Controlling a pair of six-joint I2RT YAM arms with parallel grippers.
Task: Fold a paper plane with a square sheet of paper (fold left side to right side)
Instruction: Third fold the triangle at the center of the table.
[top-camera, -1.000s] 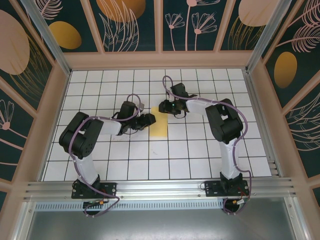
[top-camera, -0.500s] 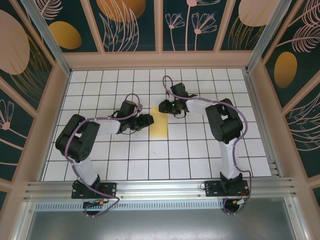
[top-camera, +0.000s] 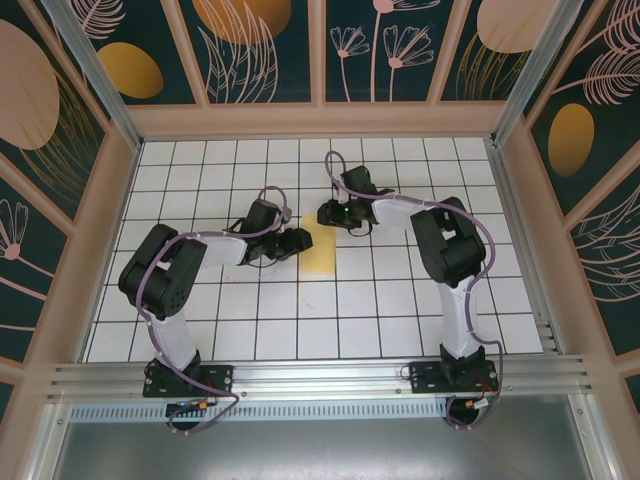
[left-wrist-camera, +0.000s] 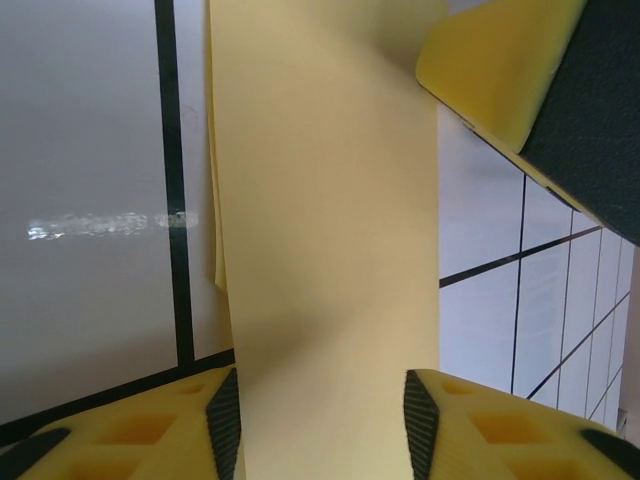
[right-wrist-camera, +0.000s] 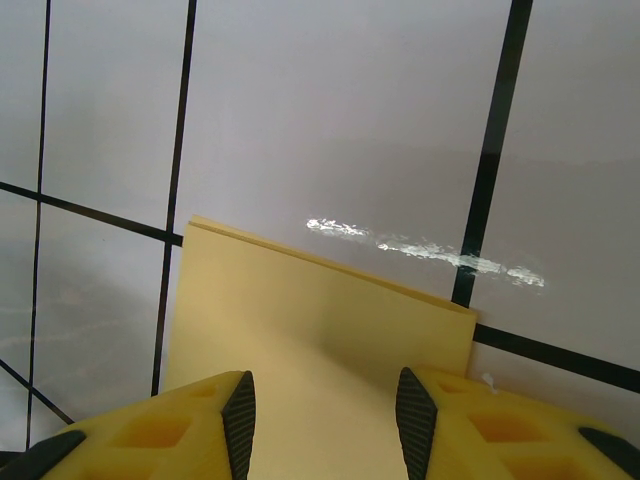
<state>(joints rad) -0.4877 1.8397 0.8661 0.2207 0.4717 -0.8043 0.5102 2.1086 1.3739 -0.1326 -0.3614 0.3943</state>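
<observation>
The left gripper (top-camera: 298, 243), now nearer and narrower yet parted, straddles the folded square sheet of paper (top-camera: 320, 248). The right gripper (top-camera: 326, 213), parted, straddles its opposite end; the left-to-right fold appears done.

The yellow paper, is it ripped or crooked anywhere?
No rip shows. The yellow paper lies folded into a narrow strip on the table. One odd spot, in the left wrist view: a thin sliver of the under layer peeks out along one long edge, so the layers don't quite match.

Left arm (top-camera: 172, 335), right arm (top-camera: 458, 320): black joints, white links, purple cables (top-camera: 488, 240); fingers (left-wrist-camera: 120, 435) yellow, black pads (left-wrist-camera: 225, 420).
</observation>
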